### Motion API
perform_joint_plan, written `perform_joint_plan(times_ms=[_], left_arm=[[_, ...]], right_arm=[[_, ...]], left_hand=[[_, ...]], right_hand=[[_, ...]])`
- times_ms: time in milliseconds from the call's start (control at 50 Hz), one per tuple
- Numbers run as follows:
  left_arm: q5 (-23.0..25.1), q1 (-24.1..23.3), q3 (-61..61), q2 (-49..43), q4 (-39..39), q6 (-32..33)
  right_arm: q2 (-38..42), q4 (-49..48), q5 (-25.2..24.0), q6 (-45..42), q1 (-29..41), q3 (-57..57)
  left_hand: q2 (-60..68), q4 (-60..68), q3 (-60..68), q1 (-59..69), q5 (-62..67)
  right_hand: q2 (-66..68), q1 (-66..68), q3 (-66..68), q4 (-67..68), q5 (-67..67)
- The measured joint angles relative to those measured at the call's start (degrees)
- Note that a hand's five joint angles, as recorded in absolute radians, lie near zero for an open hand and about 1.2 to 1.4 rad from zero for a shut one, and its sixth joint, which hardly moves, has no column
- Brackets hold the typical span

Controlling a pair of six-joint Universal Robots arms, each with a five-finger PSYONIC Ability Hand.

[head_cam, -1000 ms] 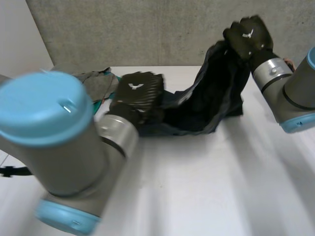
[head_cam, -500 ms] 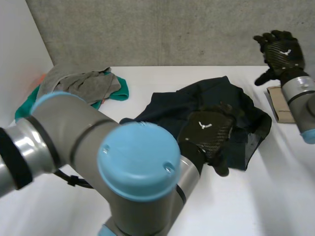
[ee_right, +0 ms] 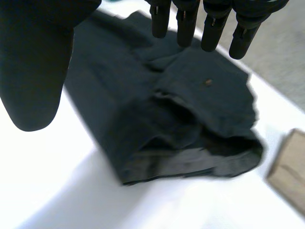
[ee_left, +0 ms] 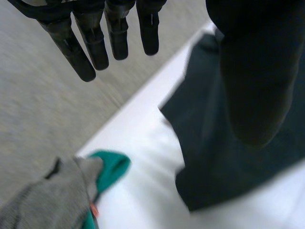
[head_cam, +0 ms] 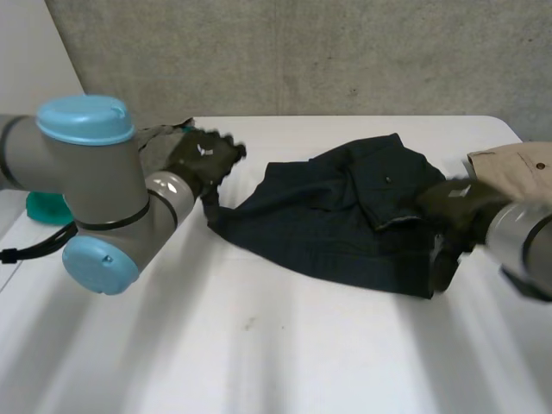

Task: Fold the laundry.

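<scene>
Navy garment (head_cam: 336, 220) lying rumpled mid-table (head_cam: 259, 345). Left hand (head_cam: 203, 159) fingers straight, spread, empty, just beside garment's left corner. Right hand (head_cam: 453, 207) fingers straight, empty, over garment's right edge. Grey-teal pile (ee_left: 52, 200) far left.

- The left arm (head_cam: 95, 181) was a thick grey tube, bent at a joint.
- A round light-blue top cap (head_cam: 84, 119) crowned that joint, and a lower cap (head_cam: 97, 263) of the same blue closed its other end.
- A silver-grey cuff (head_cam: 168, 194) joined the arm to the black left hand (head_cam: 203, 159), which bore a small white mark (head_cam: 205, 150) on its back.
- The left fingers (ee_left: 119, 38) were slim black rods with rounded tips.
- The left thumb (ee_left: 257, 86) was broad and dark.
- The right hand (head_cam: 457, 207) was black as well, on a grey right arm (head_cam: 526, 237).
- The right fingers (ee_right: 186, 28) matched the left ones.
</scene>
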Motion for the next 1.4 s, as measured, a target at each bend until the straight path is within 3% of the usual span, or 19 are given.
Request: perform_joint_plan(times_ms=[140,280,360,400,500,640,760,800,820,880,1000,1240,1400], left_arm=[[6.7,2.1,2.5,-6.4,-2.9,5.3],[6.9,1.4,1.0,-5.9,-2.2,3.4],[6.2,0.9,-1.2,-4.4,-0.3,1.2],[5.9,0.8,-2.5,-3.7,0.8,0.4],[5.6,0.6,-4.0,-3.4,2.5,-0.6],[5.2,-0.6,-2.7,-6.8,2.8,-0.5],[1.8,-1.7,0.7,-10.1,2.2,-0.5],[-0.1,-2.0,1.5,-10.1,2.1,-0.9],[-1.4,-2.2,1.8,-9.8,2.1,-1.3],[-3.6,-2.4,1.9,-8.3,2.3,-2.3],[-5.0,-2.3,-0.8,0.9,4.6,-5.4],[-4.3,-0.1,-4.9,30.3,13.9,-14.2],[-5.9,3.2,-0.4,37.4,14.7,-18.8]], right_arm=[[4.4,-18.1,6.3,2.0,5.7,10.3],[12.3,-38.0,14.9,-1.2,8.9,13.6],[15.6,-43.4,17.3,-3.7,8.9,12.5],[16.4,-44.2,17.5,-4.4,8.7,11.7],[14.1,-42.1,15.2,-4.1,8.9,10.1],[3.6,-35.4,9.6,-0.1,11.1,9.2],[-5.0,-29.6,7.3,4.5,12.6,8.2],[-7.1,-28.1,7.1,5.9,12.6,7.6],[-8.5,-27.1,6.9,6.7,12.6,7.0],[-10.4,-25.7,6.7,7.6,12.4,5.8],[-13.3,-22.4,5.8,7.6,11.3,0.5],[-14.3,-14.3,4.0,9.3,8.0,-17.7],[-14.8,-13.3,3.1,13.6,6.3,-24.9]], left_hand=[[2.5,2.5,2.5,2.1,2.8],[2.5,2.5,2.5,2.1,2.8],[2.3,2.1,2.3,1.9,2.3],[2.1,1.6,2.2,1.9,1.7],[-0.3,-0.8,-0.4,-0.4,-1.0],[1.1,0.6,1.1,1.2,0.6],[38.6,37.4,37.4,40.0,37.3],[38.6,37.4,37.4,40.0,37.3],[50.3,50.1,49.8,48.4,49.0],[51.0,50.7,50.6,48.4,49.1],[51.0,50.7,50.6,48.4,49.1],[51.1,50.9,50.7,48.4,49.1],[51.1,50.9,50.7,48.4,49.1]], right_hand=[[0.0,0.0,0.0,0.0,0.0],[5.9,4.4,4.7,3.9,4.0],[40.7,39.4,38.2,38.1,37.8],[53.2,50.1,50.8,51.2,49.7],[55.4,50.3,54.3,55.1,51.6],[55.4,50.3,54.6,55.2,51.6],[55.4,50.3,54.6,55.2,51.6],[55.4,50.3,54.6,55.2,51.6],[55.4,50.3,54.6,55.2,51.6],[55.4,50.3,54.6,55.2,51.6],[55.4,50.3,54.6,55.2,51.6],[55.4,50.3,54.6,55.2,52.8],[55.4,50.3,54.6,55.2,52.8]])
